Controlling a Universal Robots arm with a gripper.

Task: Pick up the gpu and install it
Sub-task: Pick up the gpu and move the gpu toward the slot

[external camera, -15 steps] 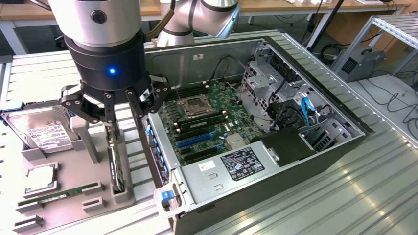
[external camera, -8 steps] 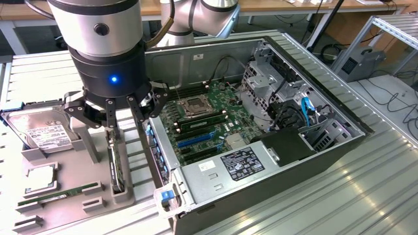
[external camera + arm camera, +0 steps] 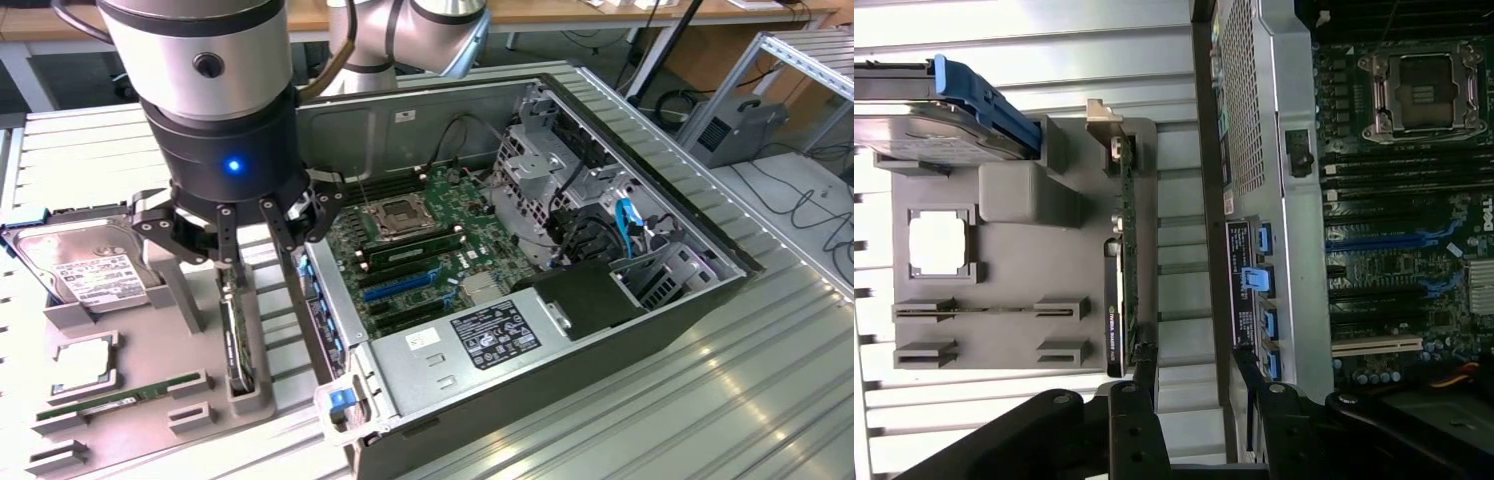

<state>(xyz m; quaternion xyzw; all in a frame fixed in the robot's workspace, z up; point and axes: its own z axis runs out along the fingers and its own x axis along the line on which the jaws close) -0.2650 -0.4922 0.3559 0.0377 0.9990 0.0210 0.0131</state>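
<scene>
Grey holder (image 3: 1014, 255) keeps the gpu (image 3: 1122, 250) on edge beside the case (image 3: 574, 360); the end effector (image 3: 240, 235) hangs over it, fingers (image 3: 224, 232) apart, seemingly empty. Best straddle its top edge squarely before closing.

Exterior view: high, angled down across table (image 3: 747, 400), mid-range. Wrist view: looks straight down past pincer (image 3: 1189, 365), closer in. Shared: tray (image 3: 150, 348) (image 3: 1014, 270), case (image 3: 387, 130) (image 3: 1254, 100) wall, motherboard (image 3: 427, 250) (image 3: 1394, 210).

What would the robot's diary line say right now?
gripper: open | holding: nothing | gpu: on edge in gray holder | computer case: open
</scene>
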